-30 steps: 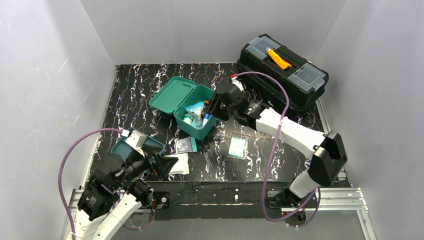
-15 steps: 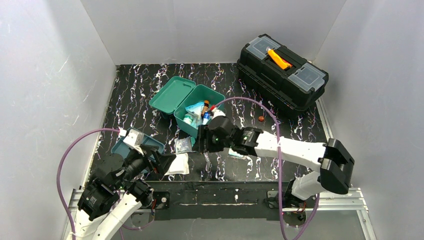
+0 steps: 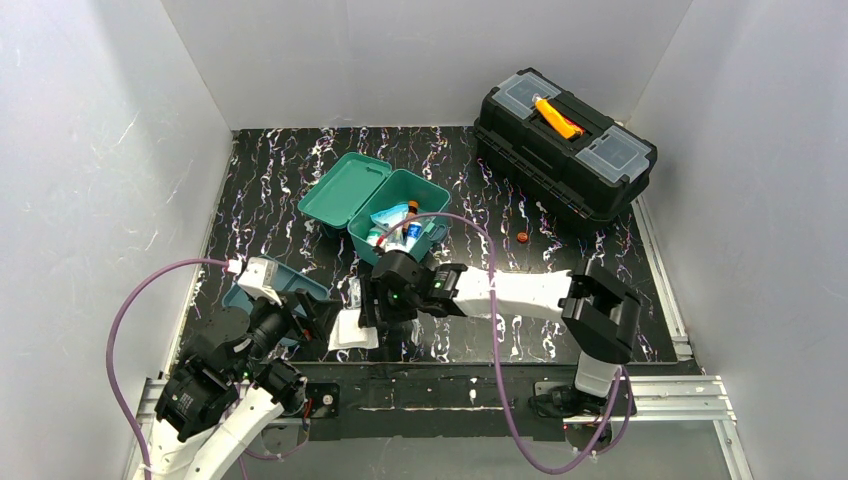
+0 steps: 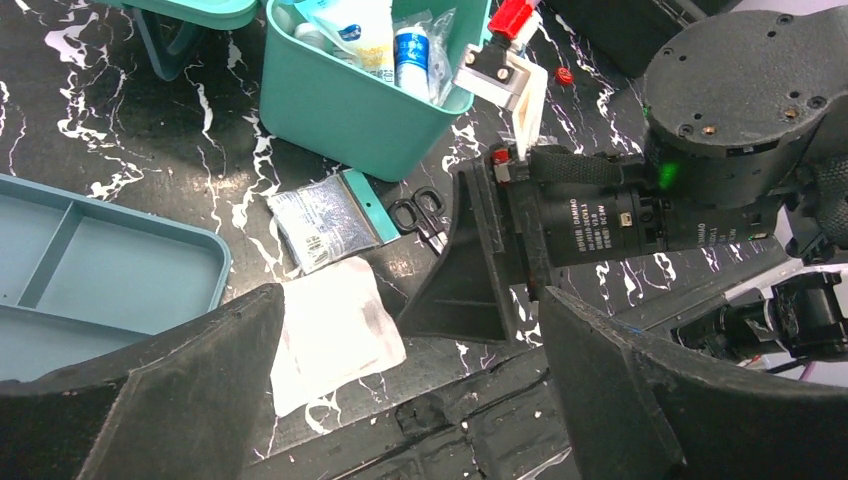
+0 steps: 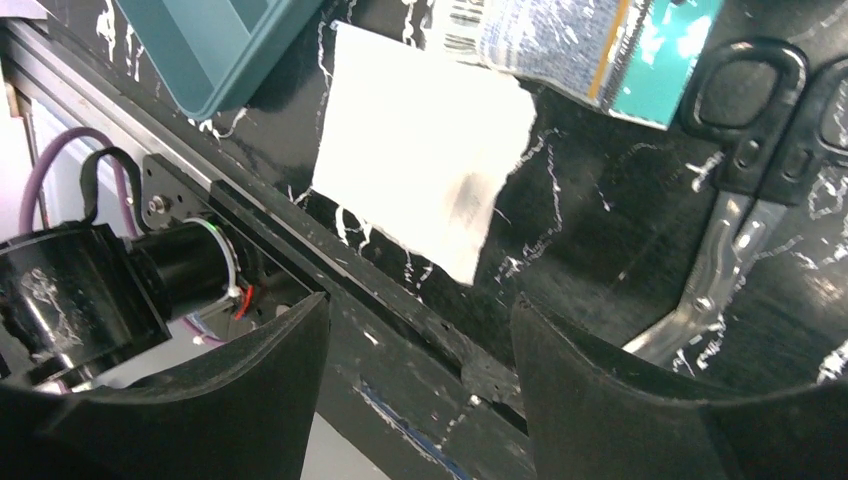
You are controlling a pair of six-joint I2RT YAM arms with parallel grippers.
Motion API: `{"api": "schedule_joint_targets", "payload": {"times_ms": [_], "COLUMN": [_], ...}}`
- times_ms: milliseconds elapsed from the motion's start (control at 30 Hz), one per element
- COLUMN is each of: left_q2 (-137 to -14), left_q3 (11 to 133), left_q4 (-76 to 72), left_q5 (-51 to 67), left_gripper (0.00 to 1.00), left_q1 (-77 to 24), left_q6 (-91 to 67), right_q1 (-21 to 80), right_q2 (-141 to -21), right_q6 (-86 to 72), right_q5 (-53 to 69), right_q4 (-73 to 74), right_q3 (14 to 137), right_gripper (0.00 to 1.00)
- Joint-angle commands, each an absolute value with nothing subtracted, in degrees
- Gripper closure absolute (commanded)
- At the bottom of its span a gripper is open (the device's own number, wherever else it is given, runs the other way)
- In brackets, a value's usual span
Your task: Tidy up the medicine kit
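Black marbled surface carries a white gauze pad, lying flat just ahead of the right fingers, which stand apart and empty. The left fingers gape wide, also empty. The gauze is probably light and limp, so pinch one edge. The teal medicine kit sits open beyond both.

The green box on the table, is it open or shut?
The green box is open: its lid lies flipped back beside it, and a small bottle and packets show inside.
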State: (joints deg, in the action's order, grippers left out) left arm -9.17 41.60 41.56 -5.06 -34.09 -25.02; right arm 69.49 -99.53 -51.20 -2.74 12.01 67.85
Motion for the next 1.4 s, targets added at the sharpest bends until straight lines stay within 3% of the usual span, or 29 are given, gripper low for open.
{"api": "schedule_joint_targets", "payload": {"times_ms": [0,667,767,1067,1367], "left_q2": [-9.1,-8.3,-8.2,-7.8,-7.3], "left_q3": [42.8,42.9,42.9,42.9,42.9], "left_q4": [42.4,42.6,42.6,42.7,42.7], "left_q5": [-8.3,-8.5,-8.5,-8.6,-9.2], "left_gripper": [0.02,0.02,0.02,0.02,0.02], "left_q1": [-34.2,-34.2,-34.2,-34.2,-34.2], "left_q6": [-26.0,-26.1,-26.0,-26.0,-26.2], "right_q1": [70.2,71.4,71.6,71.7,71.7], "right_q2": [-103.2,-118.7,-119.9,-119.2,-108.5], "right_q6": [-51.7,-53.4,-53.6,-53.2,-52.7], "right_q5": [-3.0,-6.1,-6.7,-6.8,-5.1], "right_q4": [11.3,20.3,21.6,22.4,19.1], "right_q3": [73.7,86.0,86.5,85.1,76.8], "right_gripper": [0.27,0.36,0.45,0.99,0.99]}}
